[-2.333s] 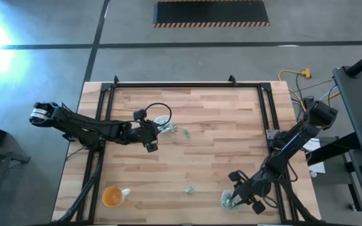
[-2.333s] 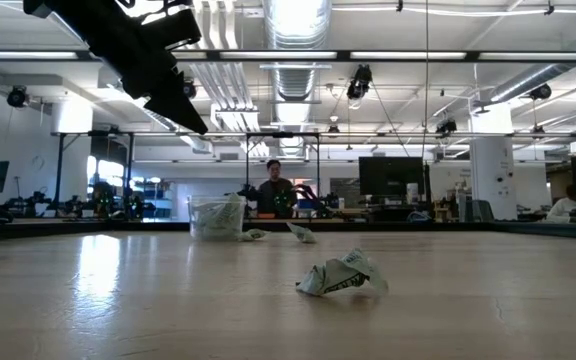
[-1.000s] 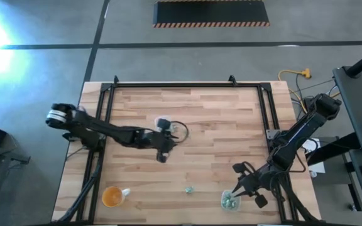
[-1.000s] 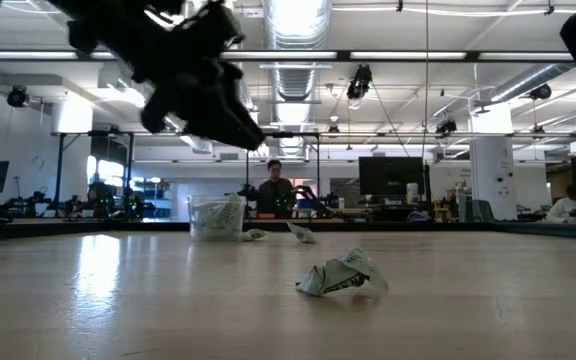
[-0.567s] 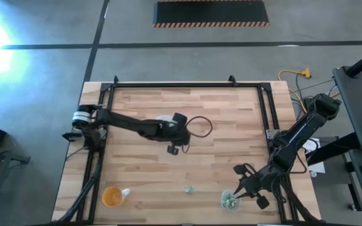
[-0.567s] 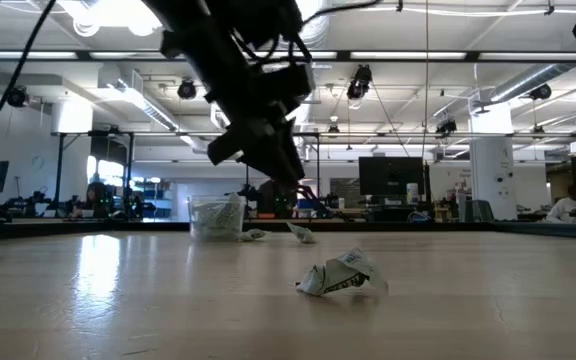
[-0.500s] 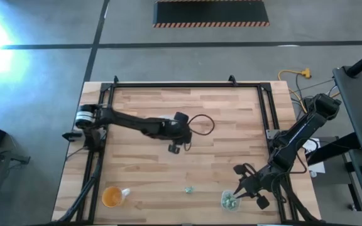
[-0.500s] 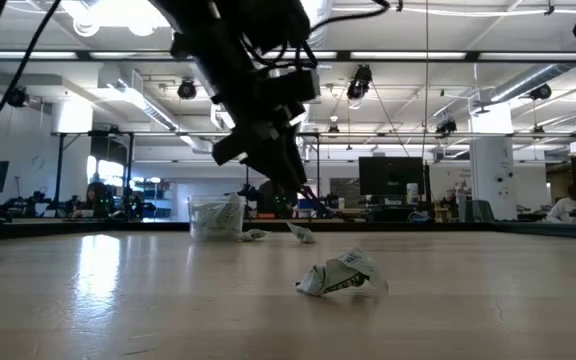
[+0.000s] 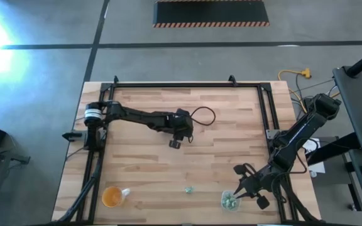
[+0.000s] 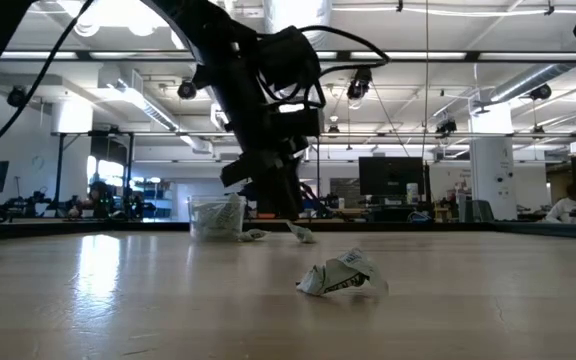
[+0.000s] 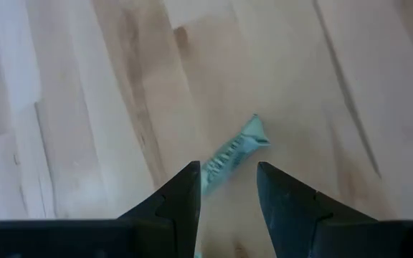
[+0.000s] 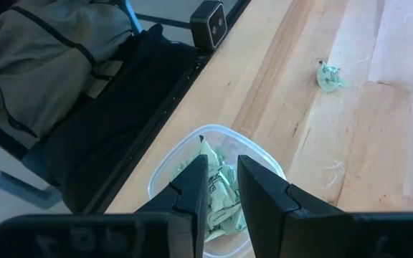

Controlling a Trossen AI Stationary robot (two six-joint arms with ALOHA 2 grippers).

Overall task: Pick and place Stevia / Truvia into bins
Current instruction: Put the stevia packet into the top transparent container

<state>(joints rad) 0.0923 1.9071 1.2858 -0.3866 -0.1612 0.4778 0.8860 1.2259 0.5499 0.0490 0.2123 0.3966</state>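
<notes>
Left wrist view: your left gripper (image 11: 226, 188) is hovering with fingers apart, nothing held, over a green packet (image 11: 229, 153) lying on the table (image 11: 106, 107) mid-far. Your right gripper (image 12: 219, 188) is hanging over the near-right bin (image 12: 174, 161) of packets, fingers slightly parted, gripping a packet. A crumpled packet (image 9: 188, 188) is lying near-centre.

I'm working in a big open robotics lab: exposed ceiling ducts (image 10: 298, 20) and strip lights at twelve o'clock, rows of benches with monitors (image 10: 393, 178) behind my wooden table (image 9: 231, 157), hazard-striped floor mat (image 9: 211, 14) beyond its far edge.
</notes>
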